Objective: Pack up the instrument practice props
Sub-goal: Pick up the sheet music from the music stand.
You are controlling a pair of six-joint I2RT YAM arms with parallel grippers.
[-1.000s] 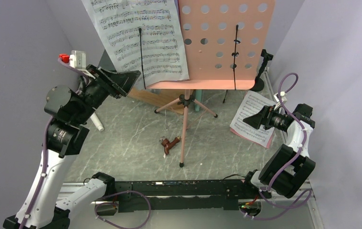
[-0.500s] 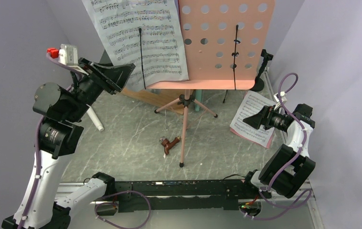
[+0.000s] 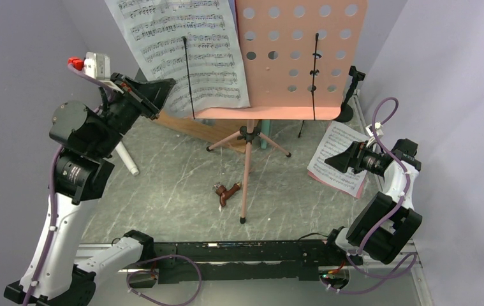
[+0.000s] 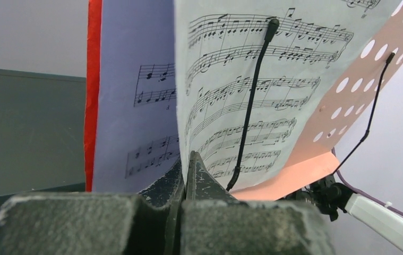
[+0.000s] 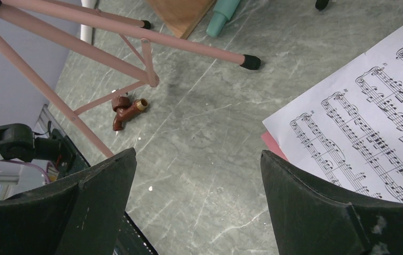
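Pinching the sheet-music page (image 4: 231, 79), left claw (image 4: 186, 159) is clamped; right claw (image 5: 198, 154) gapes empty.

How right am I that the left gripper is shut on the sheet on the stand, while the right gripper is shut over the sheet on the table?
Nearly: the right gripper is open, not shut; the right wrist view shows its jaws wide apart over the sheet on the table. The left gripper is indeed shut on the sheet on the stand.
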